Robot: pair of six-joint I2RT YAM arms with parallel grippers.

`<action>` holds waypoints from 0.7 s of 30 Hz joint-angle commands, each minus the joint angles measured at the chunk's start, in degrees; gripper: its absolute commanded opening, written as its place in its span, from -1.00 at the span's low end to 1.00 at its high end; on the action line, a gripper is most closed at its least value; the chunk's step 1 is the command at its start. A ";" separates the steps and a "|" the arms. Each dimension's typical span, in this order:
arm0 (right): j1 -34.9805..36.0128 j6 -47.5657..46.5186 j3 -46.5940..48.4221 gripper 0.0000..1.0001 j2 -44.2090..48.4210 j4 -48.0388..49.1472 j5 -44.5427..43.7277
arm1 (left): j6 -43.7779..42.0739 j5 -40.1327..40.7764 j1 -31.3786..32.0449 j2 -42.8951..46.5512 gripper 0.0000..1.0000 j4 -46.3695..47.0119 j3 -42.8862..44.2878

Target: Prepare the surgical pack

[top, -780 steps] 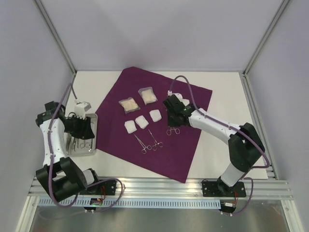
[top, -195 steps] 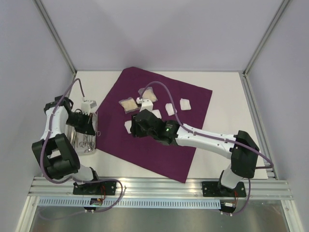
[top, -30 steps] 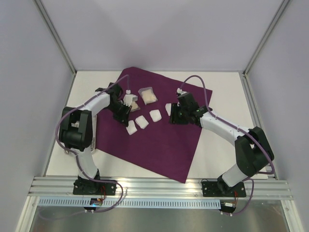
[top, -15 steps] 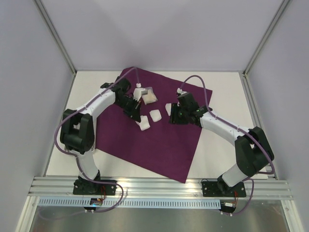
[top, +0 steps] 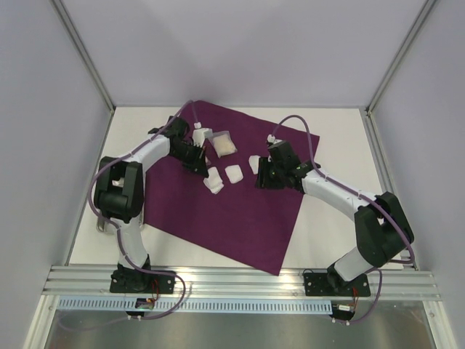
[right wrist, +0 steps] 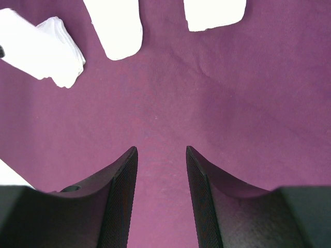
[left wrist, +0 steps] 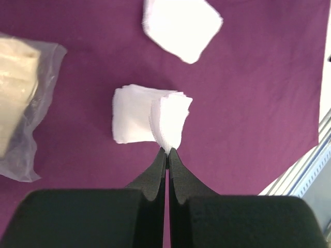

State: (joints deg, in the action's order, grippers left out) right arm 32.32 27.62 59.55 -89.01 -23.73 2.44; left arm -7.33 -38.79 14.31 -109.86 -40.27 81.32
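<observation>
So the surgical pack (top: 240,211) lay spread flat as one big purple sheet, turned cornerwise on the white surface (top: 327,123). The left claw (left wrist: 166,151) was pinched together on the edge of a white gauze pad (left wrist: 170,121), which overlapped a second pad (left wrist: 132,116) beside a plastic packet (left wrist: 15,93). The right claw (right wrist: 161,151) had its jaws apart, nothing between them, over bare purple fabric.

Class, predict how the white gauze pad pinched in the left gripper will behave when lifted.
Probably floppy: the gauze pad curls where the left gripper pinches it. Likely very light, being thin cloth. Its layered edge suggests it may fan open.
</observation>
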 commanded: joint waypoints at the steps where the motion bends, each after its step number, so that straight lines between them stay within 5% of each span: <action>1: -0.06 0.68 0.04 -0.10 1.21 0.26 -0.50 | -0.22 -0.16 -0.15 -2.89 -1.00 0.46 0.68; 12: -0.06 0.42 0.48 -0.10 1.56 -0.71 -1.21 | 1.53 -2.70 -0.15 -1.76 -1.00 0.72 0.51; 21: -0.06 0.86 0.22 -0.10 1.83 -0.18 -0.59 | 0.83 3.53 -0.15 -7.72 -1.00 0.10 1.82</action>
State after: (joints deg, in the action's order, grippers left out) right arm 32.32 27.88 59.53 -89.01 -24.12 2.02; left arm -6.70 -37.41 13.89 -115.39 -40.45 81.32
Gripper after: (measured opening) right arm 0.451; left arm 0.009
